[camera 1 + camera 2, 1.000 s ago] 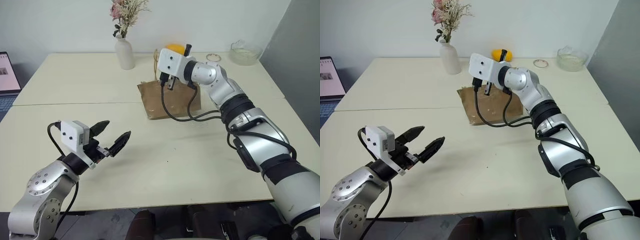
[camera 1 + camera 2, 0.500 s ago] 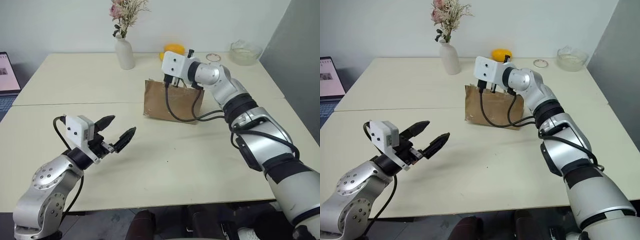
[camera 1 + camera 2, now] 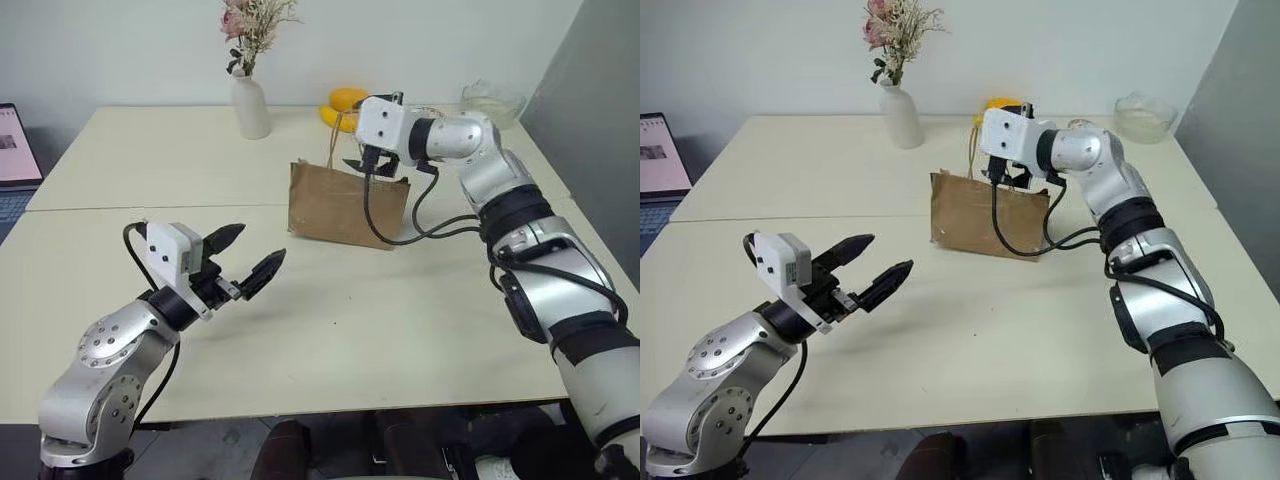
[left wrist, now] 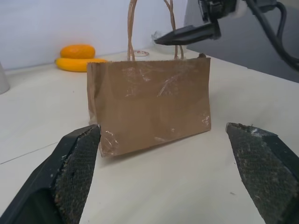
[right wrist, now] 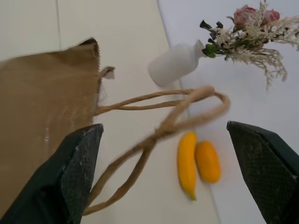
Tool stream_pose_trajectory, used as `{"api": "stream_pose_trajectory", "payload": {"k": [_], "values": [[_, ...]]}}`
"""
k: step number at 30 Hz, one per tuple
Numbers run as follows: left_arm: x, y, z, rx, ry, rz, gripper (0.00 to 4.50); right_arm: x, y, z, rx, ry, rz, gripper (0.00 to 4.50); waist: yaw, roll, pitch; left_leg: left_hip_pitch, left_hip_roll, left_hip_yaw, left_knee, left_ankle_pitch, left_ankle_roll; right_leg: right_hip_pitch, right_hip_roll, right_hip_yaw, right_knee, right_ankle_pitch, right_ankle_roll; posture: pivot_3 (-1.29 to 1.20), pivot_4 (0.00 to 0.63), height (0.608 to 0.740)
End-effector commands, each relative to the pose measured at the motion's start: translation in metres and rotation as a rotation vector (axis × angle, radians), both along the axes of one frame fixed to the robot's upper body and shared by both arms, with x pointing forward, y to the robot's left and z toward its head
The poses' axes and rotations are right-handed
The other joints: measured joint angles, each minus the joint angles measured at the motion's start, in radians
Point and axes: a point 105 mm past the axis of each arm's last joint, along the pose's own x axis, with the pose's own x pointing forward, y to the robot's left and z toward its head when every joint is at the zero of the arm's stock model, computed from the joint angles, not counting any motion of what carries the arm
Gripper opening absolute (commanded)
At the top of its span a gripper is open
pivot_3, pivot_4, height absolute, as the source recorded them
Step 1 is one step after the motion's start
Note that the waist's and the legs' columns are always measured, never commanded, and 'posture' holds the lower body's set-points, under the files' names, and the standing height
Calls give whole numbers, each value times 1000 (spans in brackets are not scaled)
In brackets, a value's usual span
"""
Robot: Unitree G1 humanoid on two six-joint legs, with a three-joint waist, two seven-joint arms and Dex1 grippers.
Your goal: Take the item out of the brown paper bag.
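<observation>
- Farthest left, a laptop screen shows at the edge of the pale cream table, which has a smooth matt top with a seam running across it.
- Next, the left gripper hangs high over the near part of the table, its two black, rough-padded fingers spread wide with nothing between them, pointing toward the bag and well apart from it.
- Behind it stands a white, smooth bottle-shaped ceramic vase holding dried pinkish flowers.
- Mid-table, the creased brown kraft paper bag stands upright; its two thin tan twisted-paper loop handles rise from the serrated top edge.
- Whatever sits inside the bag is hidden by its walls, so the red squeeze bottle cannot be seen.
- Just above the bag's right end, the right gripper has its black fingers parted and empty, the handle loops lying between them in the right wrist view.
- Beyond the bag lie a curved yellow banana and an orange oval fruit, side by side.
- Far right, a clear glass bowl and a small ring rest near the back edge.
</observation>
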Motion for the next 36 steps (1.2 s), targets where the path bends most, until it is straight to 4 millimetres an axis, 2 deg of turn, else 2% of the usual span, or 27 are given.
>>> {"api": "stream_pose_trajectory", "payload": {"k": [1, 3, 6, 10, 14, 18, 22, 25, 30, 36], "values": [[3, -8, 15, -2, -55, -35, 4500, -18, -20, 21, 107, -2, 10, 4453, 7, 0, 0, 0, 0, 0, 0, 0, 0, 0, 0, 0, 0, 0, 0, 0, 150, 740], [5, -8, 18, 0, -62, -45, 4500, -28, -26, 19, 138, 21, 4, 4453, 7, 0, 0, 0, -1, 0, 1, 0, 0, 1, -1, 0, 0, 0, 0, 0, 150, 740], [10, -15, 23, -1, -72, -87, 4500, -52, -49, 9, 248, 98, -34, 4453, 7, -1, -1, 0, 0, 0, 1, 0, 0, 1, 0, 0, 0, 0, 0, 0, 150, 740], [10, -18, 23, 3, -65, -118, 4500, -79, -62, 0, 354, 178, -65, 4453, 2, -1, -1, 0, 0, 0, 1, 0, 0, 1, 0, 0, 0, 0, 0, 0, 150, 740], [6, -20, 19, 41, -42, -168, 4500, -119, -57, -46, 376, 279, -6, 4453, -1, -2, -1, 3, 1, -1, 1, 0, 0, 3, 2, 0, 0, -3, 6, 0, 150, 740], [-4, -16, 8, 104, -6, -204, 4500, -141, -39, -89, 402, 417, 32, 4453, -8, -2, -1, 7, 1, 1, 0, 0, 0, 7, 3, 0, 0, -4, 6, 0, 150, 740], [-5, -7, -3, 156, 19, -179, 4500, -135, -25, -126, 419, 566, -8, 4453, -8, -2, -1, 11, 0, 3, 1, 0, 0, 9, 3, 0, 1, -3, 6, 0, 150, 740], [-4, -7, -1, 153, 9, -178, 4500, -112, -21, -142, 432, 647, -106, 4453, -4, -2, -1, 13, 0, 1, 1, 0, 0, 13, 6, 0, 0, -5, 3, 0, 150, 740], [-7, -10, 0, 149, 2, -187, 4500, -83, -14, -151, 443, 700, -164, 4453, -2, -2, -1, 12, 0, 1, 1, 0, 0, 13, 6, 0, -2, -3, 5, 0, 150, 740], [-11, -10, -1, 153, 7, -192, 4500, -58, -13, -156, 427, 691, -235, 4453, -2, -2, -1, 10, 0, 0, 0, 0, 0, 11, 5, 0, -3, -3, 5, 0, 150, 740]]}}
